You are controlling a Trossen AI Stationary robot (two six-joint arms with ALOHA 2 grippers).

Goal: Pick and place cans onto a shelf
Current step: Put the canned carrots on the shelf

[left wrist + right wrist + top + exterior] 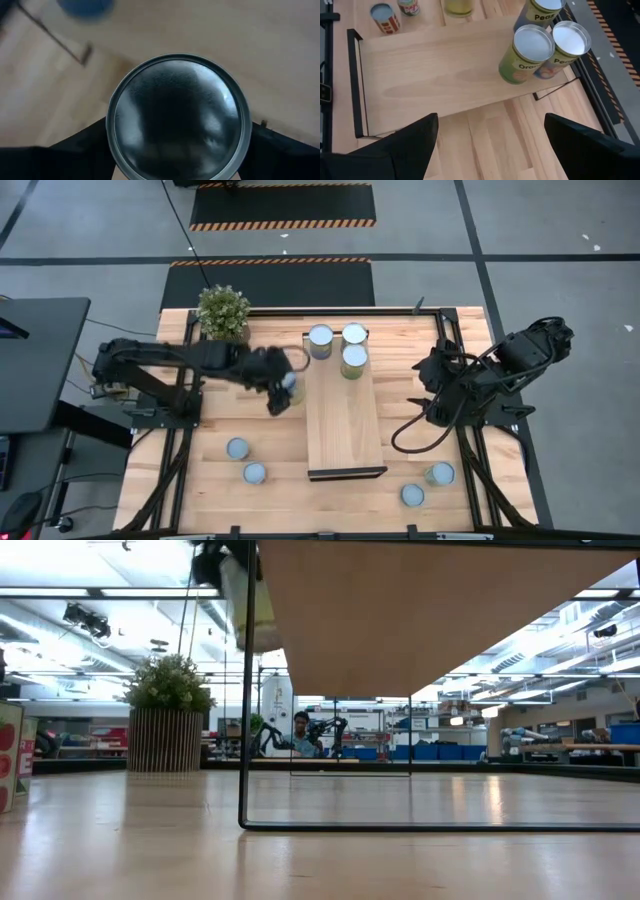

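The shelf (345,415) is a raised light-wood board on a black wire frame in mid-table; the low view shows its underside (430,610). Three cans (354,360) (526,54) stand on its far end. My left gripper (284,392) (177,150) is shut on another can (290,383) (177,117) (252,605), held in the air just left of the shelf's left edge. My right gripper (430,385) (490,150) hangs open to the right of the shelf, above the table, with nothing between its fingers. My left gripper pinches the can between its two fingers (75,155), one on each opposite side of the round wall (112,147) just below the top rim. The fingers come slanting down from above. The can is lifted clear of the table, its silvery top facing the wrist.
Two cans (237,448) (254,472) stand on the table near left, two more (412,495) (440,473) near right. A potted plant (223,312) (168,710) stands at the far left. The shelf's black frame leg (245,690) rises close beside the held can.
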